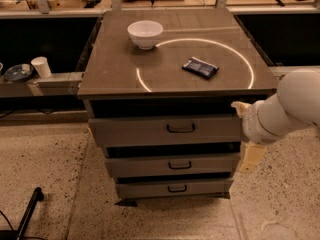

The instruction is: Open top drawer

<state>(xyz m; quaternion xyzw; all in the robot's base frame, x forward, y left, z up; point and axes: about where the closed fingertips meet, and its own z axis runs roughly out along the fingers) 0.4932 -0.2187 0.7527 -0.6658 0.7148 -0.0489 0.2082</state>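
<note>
The top drawer (150,131) is the widest grey front of three, just under the cabinet top, with a dark gap above it. Its small dark loop handle (181,129) sits at the centre. My gripper (244,132) is at the end of a white arm at the right, beside the drawer's right end and well to the right of the handle. One cream finger (238,107) shows at the level of the drawer's top edge, the other (250,157) hangs lower, by the middle drawer. The fingers stand apart and hold nothing.
Two narrower grey drawers (170,165) sit below. On the cabinet top (115,74) stand a white bowl (145,33) and a dark packet (200,67). A paper cup (41,67) and a dish (17,73) sit on a ledge at the left. A black bar (29,211) lies at the lower left.
</note>
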